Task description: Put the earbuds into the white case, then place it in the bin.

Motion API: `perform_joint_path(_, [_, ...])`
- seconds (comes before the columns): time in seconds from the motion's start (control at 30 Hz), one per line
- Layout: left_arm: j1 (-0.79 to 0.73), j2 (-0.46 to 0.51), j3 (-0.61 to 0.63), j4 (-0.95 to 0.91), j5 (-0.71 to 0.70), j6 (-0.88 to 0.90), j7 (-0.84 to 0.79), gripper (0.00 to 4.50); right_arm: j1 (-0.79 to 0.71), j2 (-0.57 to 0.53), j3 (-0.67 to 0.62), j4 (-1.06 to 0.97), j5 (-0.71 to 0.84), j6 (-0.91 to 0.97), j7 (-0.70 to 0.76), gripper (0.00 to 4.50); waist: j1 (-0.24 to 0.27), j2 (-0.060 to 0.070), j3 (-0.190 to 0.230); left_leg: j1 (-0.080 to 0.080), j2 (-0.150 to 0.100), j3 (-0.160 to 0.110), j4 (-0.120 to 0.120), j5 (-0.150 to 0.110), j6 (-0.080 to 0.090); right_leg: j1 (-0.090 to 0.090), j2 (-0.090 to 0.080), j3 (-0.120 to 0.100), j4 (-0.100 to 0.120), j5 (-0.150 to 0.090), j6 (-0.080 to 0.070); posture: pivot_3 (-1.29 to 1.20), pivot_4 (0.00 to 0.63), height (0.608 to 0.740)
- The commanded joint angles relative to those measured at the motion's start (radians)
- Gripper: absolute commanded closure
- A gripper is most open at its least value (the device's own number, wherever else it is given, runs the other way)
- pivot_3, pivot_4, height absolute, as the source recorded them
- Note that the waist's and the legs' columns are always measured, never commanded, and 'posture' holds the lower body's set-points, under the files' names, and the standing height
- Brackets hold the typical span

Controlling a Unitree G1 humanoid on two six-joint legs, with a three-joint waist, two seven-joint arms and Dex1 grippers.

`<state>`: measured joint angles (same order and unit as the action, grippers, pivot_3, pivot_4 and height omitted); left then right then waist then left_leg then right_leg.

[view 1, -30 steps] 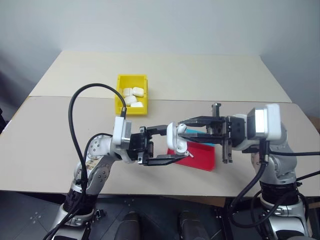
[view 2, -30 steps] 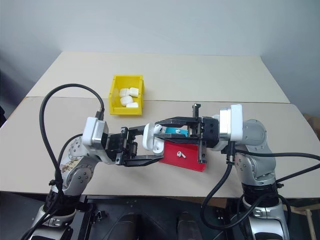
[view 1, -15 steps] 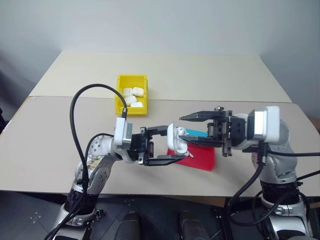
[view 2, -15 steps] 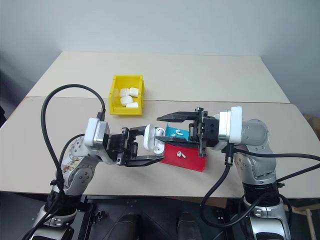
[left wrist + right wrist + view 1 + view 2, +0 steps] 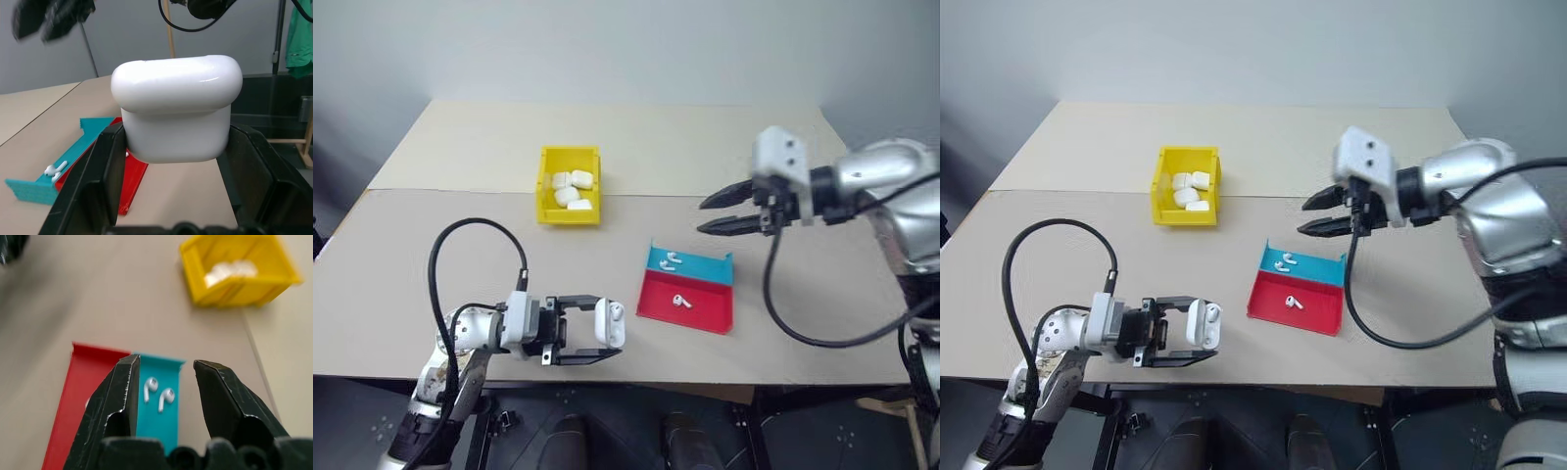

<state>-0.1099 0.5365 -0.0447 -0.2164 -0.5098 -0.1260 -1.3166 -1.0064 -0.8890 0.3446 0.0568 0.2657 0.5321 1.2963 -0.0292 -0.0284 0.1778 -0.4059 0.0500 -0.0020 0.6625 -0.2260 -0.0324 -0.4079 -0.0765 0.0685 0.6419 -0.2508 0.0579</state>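
Now clamped in left gripper [image 5: 590,335]: white case [image 5: 609,323]; right gripper [image 5: 717,212] apart, hovering at tray's [image 5: 705,315] one o'clock.

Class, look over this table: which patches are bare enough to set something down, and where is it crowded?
Free: the far table behind the yellow bin; the left side, between bin and left gripper; the near right, beside the red-and-blue tray. Crowded: the bin, with white cases; the tray, with three earbuds under the right gripper.
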Motion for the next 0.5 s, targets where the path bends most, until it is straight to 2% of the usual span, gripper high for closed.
perform_joint_path(0.03, [-0.003, -0.014, -0.001, 0.007, 0.020, -0.038, 0.026, 1.73, -0.125, 0.070, 0.140, 0.148, -0.195, -0.067, 0.031, 2.32, -0.001, 0.000, 0.000, 0.000, 0.000, 0.000, 0.000, 0.000, 0.000, -0.001, 0.000, 0.000, 0.000, 0.000, 0.000, 0.00, 0.150, 0.740])
perform_joint_path(0.2, [0.001, -0.040, -0.028, -0.007, 0.041, -0.054, 0.054, 1.73, -0.225, 0.202, 0.273, 0.363, -0.379, -0.160, 0.041, 2.32, -0.004, 0.000, 0.000, -0.006, 0.000, 0.000, 0.000, 0.000, 0.000, -0.007, 0.000, 0.000, 0.003, 0.000, 0.000, 0.00, 0.150, 0.740])
perform_joint_path(0.37, [-0.003, -0.052, -0.039, -0.018, 0.051, -0.057, 0.084, 1.73, -0.269, 0.295, 0.301, 0.523, -0.478, -0.225, 0.027, 2.32, -0.004, 0.000, 0.000, -0.010, 0.000, 0.000, 0.000, 0.001, 0.000, -0.013, 0.000, 0.001, 0.005, 0.000, -0.001, 0.00, 0.150, 0.740])
perform_joint_path(0.5, [0.010, -0.045, -0.051, -0.030, 0.062, -0.049, 0.104, 1.73, -0.282, 0.367, 0.278, 0.585, -0.487, -0.194, 0.045, 2.32, -0.009, 0.000, 0.000, -0.010, 0.000, 0.001, 0.000, 0.001, 0.000, -0.013, 0.000, 0.001, 0.006, 0.000, -0.001, 0.00, 0.150, 0.740])
